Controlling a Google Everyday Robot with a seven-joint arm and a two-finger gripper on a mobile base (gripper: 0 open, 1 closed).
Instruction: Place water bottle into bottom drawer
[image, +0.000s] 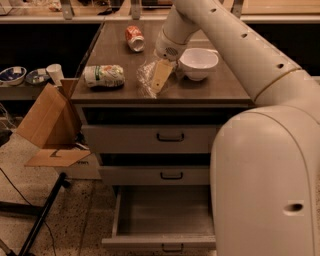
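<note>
Locate the end effector (159, 79) over the middle of the desk (220, 89), pointing down from the white arm (225, 45) and set against the water bottle (145, 75). Cannot tell the grip state: clenched on the bottle or released, not resolvable from this view. Find the water bottle, clear and crinkled, at desk-top level and not in any drawer, partly behind the end effector, just left of the white bowl (198, 62) and right of the white-and-green container (104, 76). Note the container lying on its side near the left front edge of the desk. Note the red-and-white can (134, 38) lying on its side farther back, well apart from the bottle. Observe the bottom drawer (160, 214) standing open below the desk, grey floor in view, small dark handle on its front, right portion hidden behind the robot base (265, 185). Observe the middle drawer (162, 175) and top drawer (160, 138) shut, each with a dark handle. See an open cardboard box (45, 120) on the floor just left of the desk, one flap folded outward. See small bowls (12, 75) and a white cup (54, 72) on a low surface at far left.
</note>
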